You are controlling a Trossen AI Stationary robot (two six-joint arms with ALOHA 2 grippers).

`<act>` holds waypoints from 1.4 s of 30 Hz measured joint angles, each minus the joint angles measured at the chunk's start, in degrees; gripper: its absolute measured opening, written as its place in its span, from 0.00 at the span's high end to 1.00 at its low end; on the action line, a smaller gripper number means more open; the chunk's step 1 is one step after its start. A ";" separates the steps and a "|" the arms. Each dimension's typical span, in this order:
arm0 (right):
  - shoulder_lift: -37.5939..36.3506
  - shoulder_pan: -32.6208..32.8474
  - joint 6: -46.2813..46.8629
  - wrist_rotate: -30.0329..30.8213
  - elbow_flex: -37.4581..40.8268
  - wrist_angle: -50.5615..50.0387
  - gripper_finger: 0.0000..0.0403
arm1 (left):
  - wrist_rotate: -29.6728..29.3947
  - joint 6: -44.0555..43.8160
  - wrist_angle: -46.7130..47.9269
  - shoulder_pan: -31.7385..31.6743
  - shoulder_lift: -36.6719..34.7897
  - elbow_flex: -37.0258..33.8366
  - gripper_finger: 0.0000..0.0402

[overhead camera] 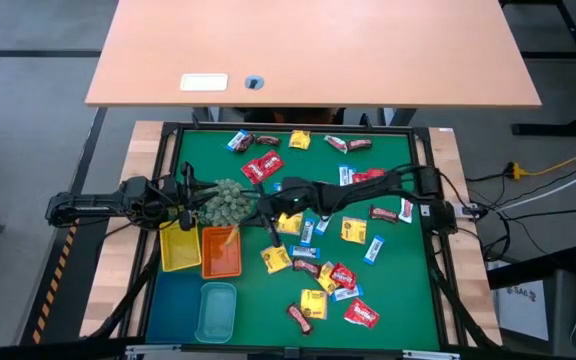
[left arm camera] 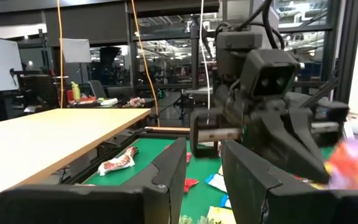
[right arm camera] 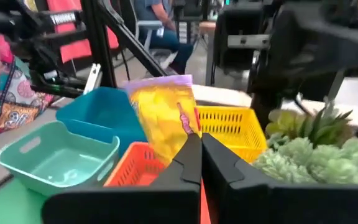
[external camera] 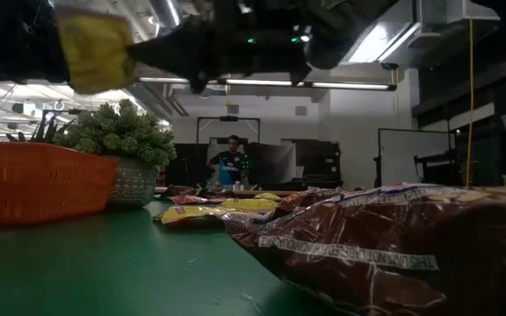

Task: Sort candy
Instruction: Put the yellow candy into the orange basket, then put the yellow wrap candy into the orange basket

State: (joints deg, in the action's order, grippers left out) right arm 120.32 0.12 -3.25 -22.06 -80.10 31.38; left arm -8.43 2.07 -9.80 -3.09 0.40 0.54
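Observation:
Many small wrapped candies [overhead camera: 328, 270] in red, yellow, blue-white and dark brown wrappers lie spread over the green mat [overhead camera: 398, 290]. My right gripper [right arm camera: 201, 146] reaches from the table's right, past the spiky plant [overhead camera: 230, 202]. It is shut on one yellow candy packet [right arm camera: 165, 118], which is held over the orange tray [overhead camera: 221, 252]. In the low view the packet [external camera: 95, 48] shows blurred, high above the table. My left gripper [left arm camera: 204, 186] waits at the table's left edge, open, with nothing between its fingers. My right gripper pinches the yellow packet by one edge [right arm camera: 185, 135] between its two fingertips. The fingers lie nearly level and come from the table's right side. The packet sticks out beyond the fingertips, lifted clear, above the orange tray.
Four small trays stand at the mat's near left: yellow [overhead camera: 180, 245], orange, blue [overhead camera: 171, 300] and teal [overhead camera: 216, 312]. The plant stands just beyond the orange tray, close to my right gripper. A wooden desk [overhead camera: 308, 50] lies beyond the far edge. A person [external camera: 228, 162] stands far back in the room.

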 joint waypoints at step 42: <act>-2.85 -0.15 -1.26 0.95 -10.73 -51.47 0.69 | -0.05 -0.02 0.33 0.02 0.01 -0.04 0.76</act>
State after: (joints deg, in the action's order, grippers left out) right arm 117.47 -0.03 -4.51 -21.11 -90.83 -20.09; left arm -8.47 2.04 -9.47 -3.07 0.41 0.49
